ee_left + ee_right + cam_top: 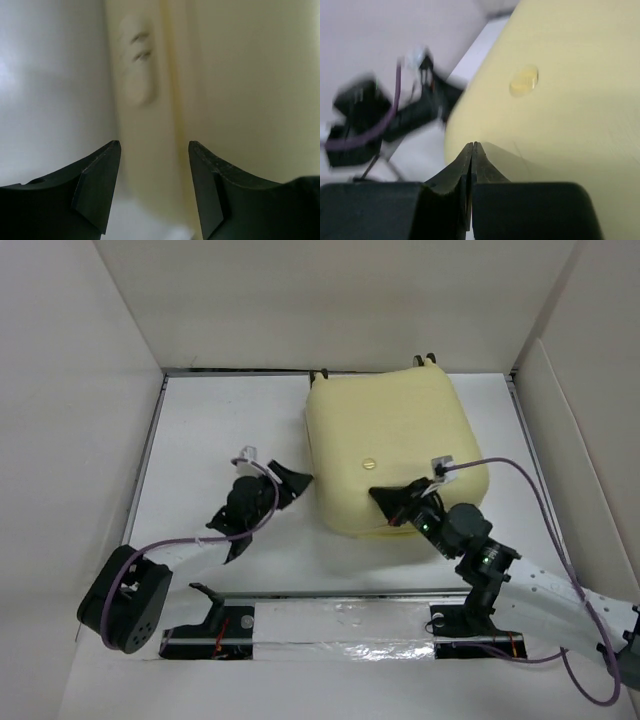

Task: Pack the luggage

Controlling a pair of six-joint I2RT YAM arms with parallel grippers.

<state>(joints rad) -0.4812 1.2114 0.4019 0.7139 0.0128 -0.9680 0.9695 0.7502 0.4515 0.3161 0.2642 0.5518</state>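
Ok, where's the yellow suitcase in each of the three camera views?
Top external: the luggage lies closed, from upper centre to the right.
Left wrist: the luggage fills the middle and right, seen from its side.
Right wrist: the luggage fills the right half.
Shared landmark: the round badge on its top, also in the right wrist view; the left wrist view does not show it.

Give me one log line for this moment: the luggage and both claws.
luggage: closed, lying flat | left claw: open, facing its side | right claw: shut, over its top
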